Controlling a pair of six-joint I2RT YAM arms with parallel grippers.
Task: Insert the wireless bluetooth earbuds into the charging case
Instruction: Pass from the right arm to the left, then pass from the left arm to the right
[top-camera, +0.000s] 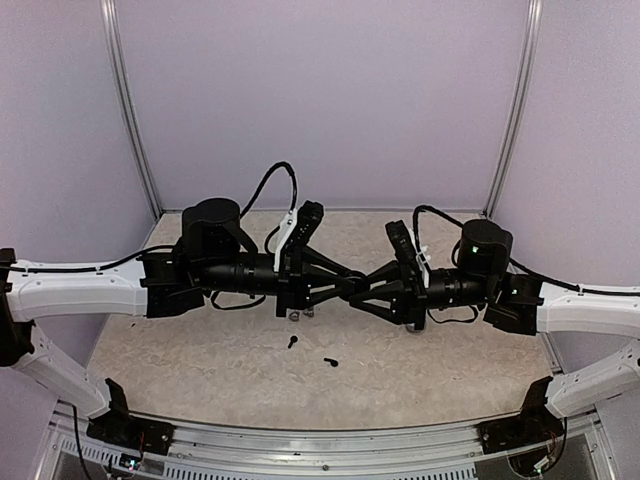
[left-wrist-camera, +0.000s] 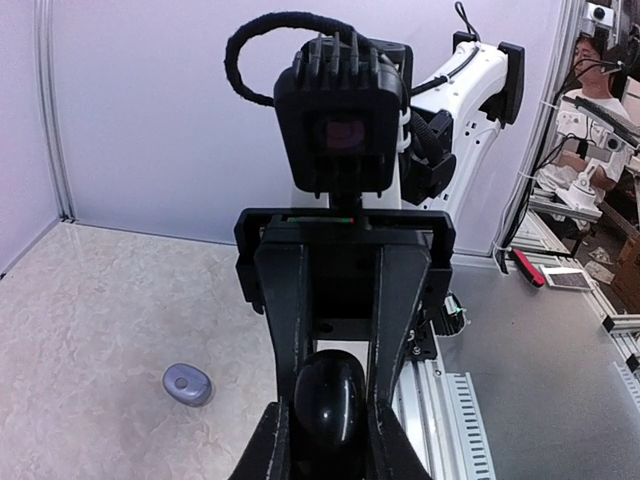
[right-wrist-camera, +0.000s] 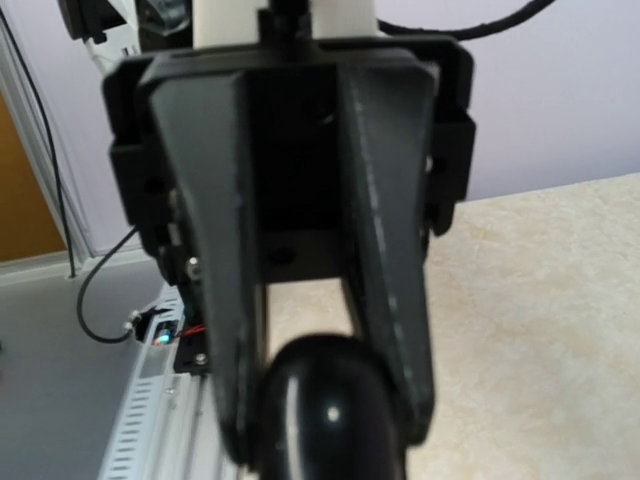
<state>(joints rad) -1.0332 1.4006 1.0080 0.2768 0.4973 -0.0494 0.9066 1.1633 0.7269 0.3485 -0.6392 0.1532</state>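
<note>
Black and glossy, the case hangs between both tools above the table. The left tool clamps it. The right tool sits narrow round it, and we cannot tell if it grips. Two earbuds lie on the table. We should hold the case level before opening it.

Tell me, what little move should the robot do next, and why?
Probably pull the black case open, I'd guess. The left gripper and right gripper both seem to pinch it in mid-air, tip to tip, and it looks closed. Two black earbuds lie on the table below, so they need an open case first.
</note>
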